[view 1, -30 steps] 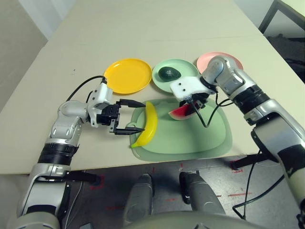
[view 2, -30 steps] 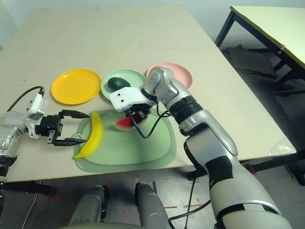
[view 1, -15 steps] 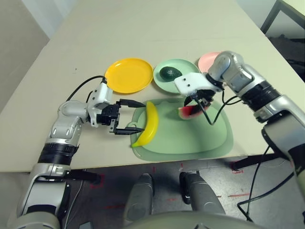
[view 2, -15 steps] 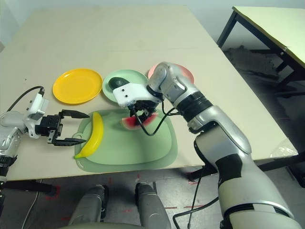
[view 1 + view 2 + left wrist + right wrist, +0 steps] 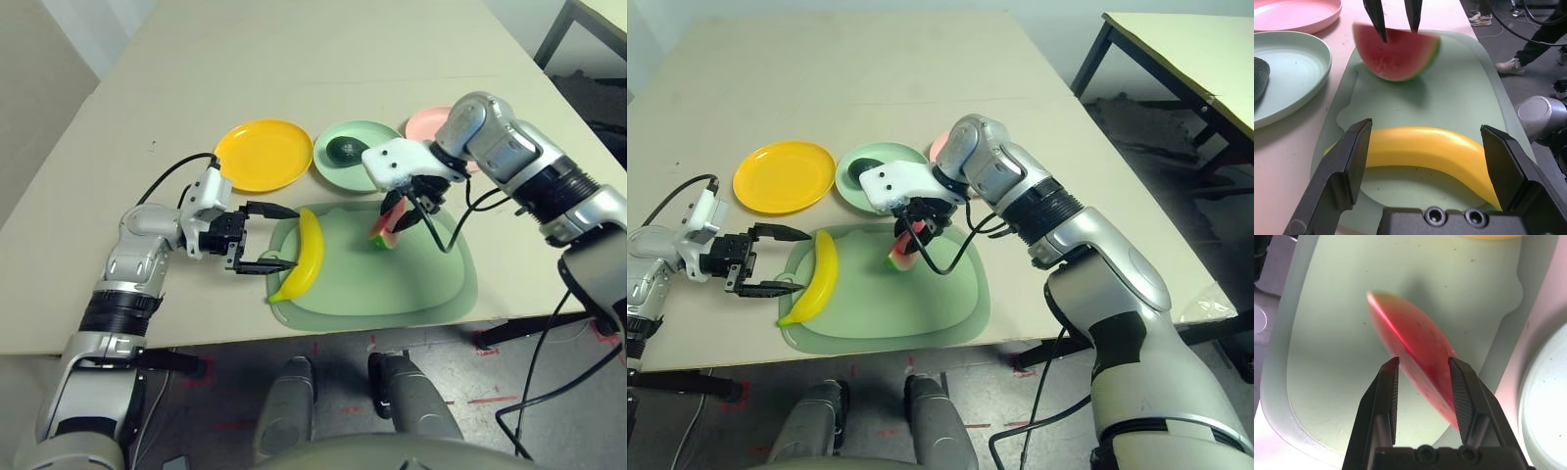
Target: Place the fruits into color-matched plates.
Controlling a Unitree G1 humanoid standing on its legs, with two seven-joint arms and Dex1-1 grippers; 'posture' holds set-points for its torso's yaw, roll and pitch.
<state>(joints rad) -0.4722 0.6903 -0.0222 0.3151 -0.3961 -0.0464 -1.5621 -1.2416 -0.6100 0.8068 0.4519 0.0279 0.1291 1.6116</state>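
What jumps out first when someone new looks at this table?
Probably the right end effector, pinching a red watermelon wedge just above the pale green mat. Next comes the bright yellow banana lying on the mat's left side, with the open left end effector beside it. Farther back, three colourful plates stand in a row: yellow-orange, mint green with an avocado on it, and pink.

banana (image 5: pixel 310 257) – ylw | wedge (image 5: pixel 1393 54) – red, grn rind | avocado (image 5: pixel 346 151) – dk grn
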